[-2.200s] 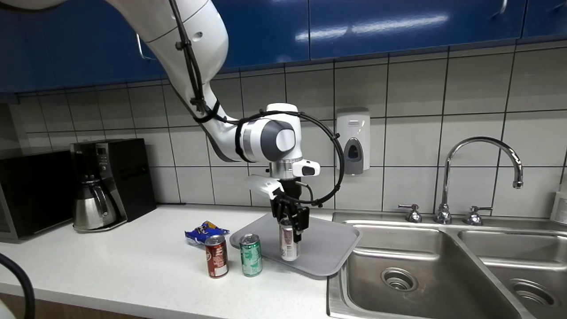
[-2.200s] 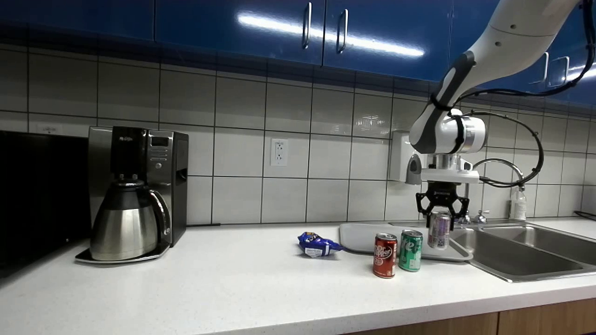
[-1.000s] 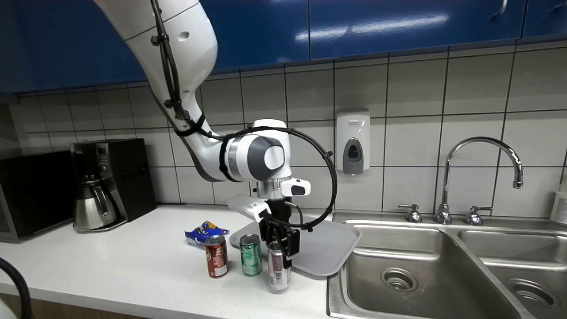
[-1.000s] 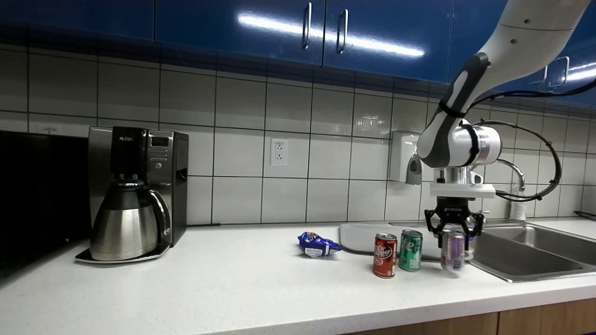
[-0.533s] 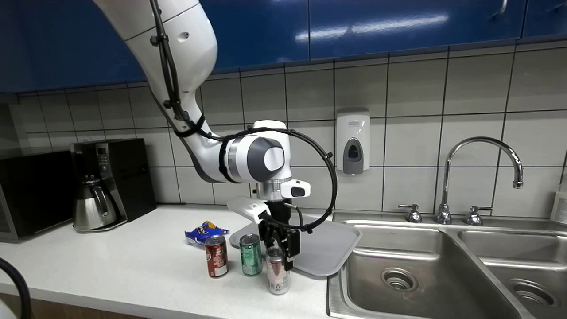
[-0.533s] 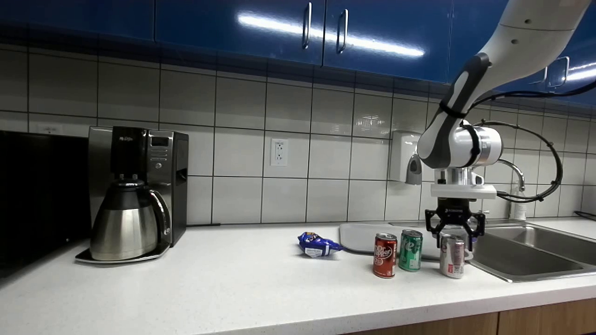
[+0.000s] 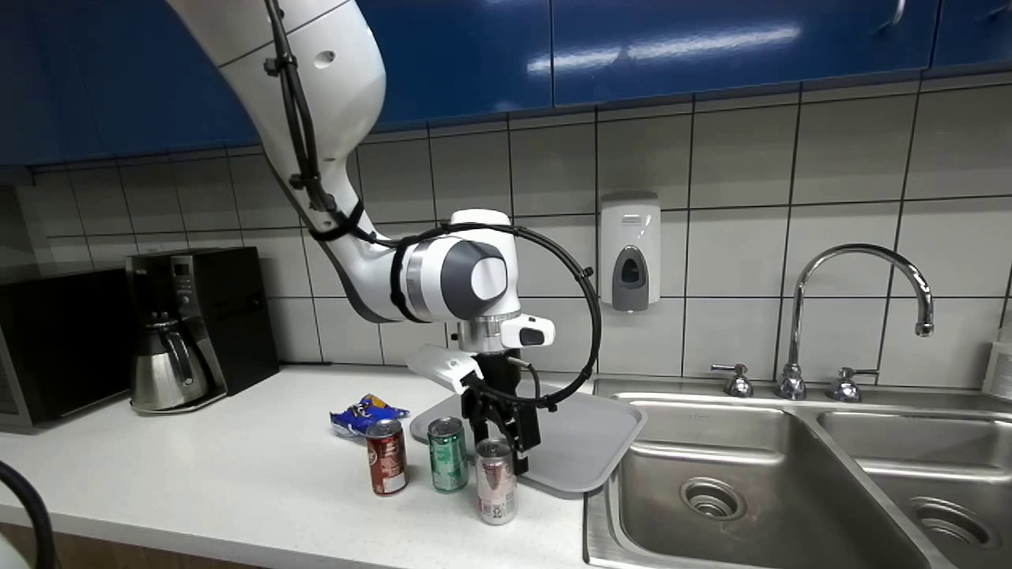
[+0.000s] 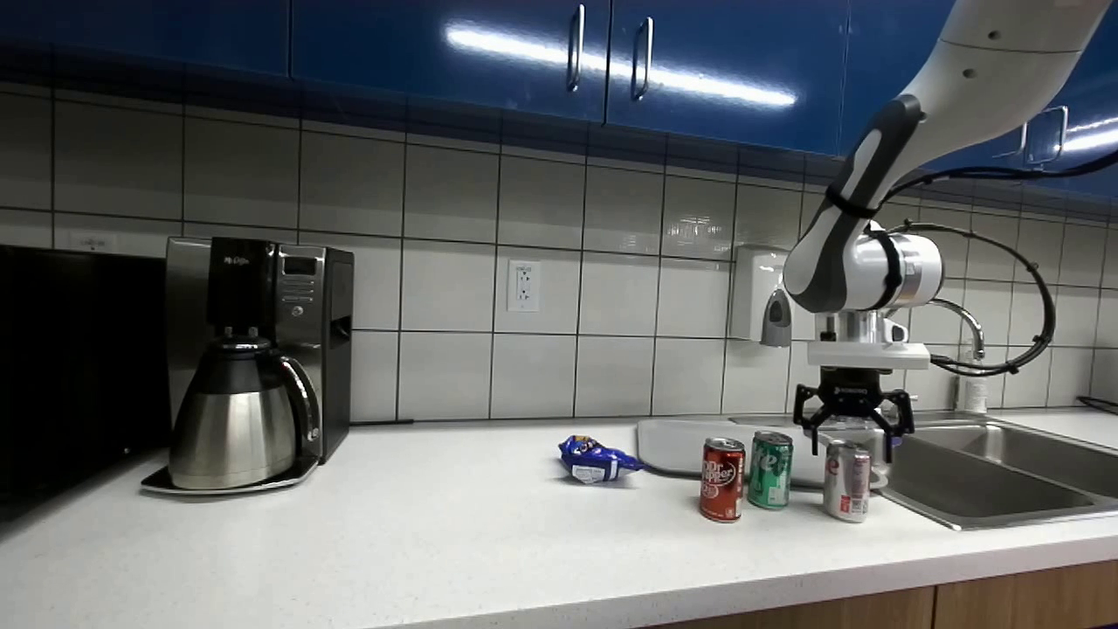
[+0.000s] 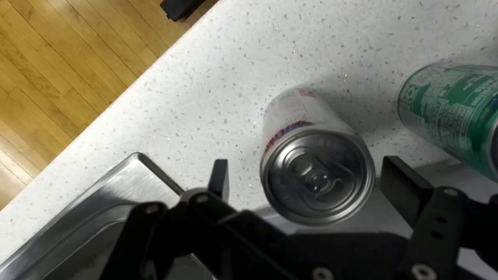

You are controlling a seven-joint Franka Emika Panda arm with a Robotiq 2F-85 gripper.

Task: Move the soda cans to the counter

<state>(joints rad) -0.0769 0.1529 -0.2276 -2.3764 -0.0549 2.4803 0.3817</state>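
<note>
The silver-grey soda can (image 7: 496, 488) stands upright on the counter (image 7: 261, 466), just in front of the tray. Around its top, my gripper (image 8: 852, 449) is open. In the wrist view the can's metal lid (image 9: 317, 177) sits between the two fingers (image 9: 219, 177), with a gap on either side. Beside it stands the green can (image 8: 770, 472), upright on the counter and partly cut off in the wrist view. Farther along, the red can (image 8: 722, 480) is upright too, in both exterior views but outside the wrist view.
Behind the cans lies a flat grey tray (image 7: 589, 442), reaching to the steel sink (image 7: 605, 514). A crumpled blue wrapper (image 8: 596, 459) rests near the red can. The coffee maker (image 8: 244, 384) is at the far end. In the wrist view, wooden floor (image 9: 58, 77) shows past the counter's edge.
My gripper carried the silver-grey can from above the tray down to the counter at the front. Its jaws then spread off the can, and the arm rose slightly.
</note>
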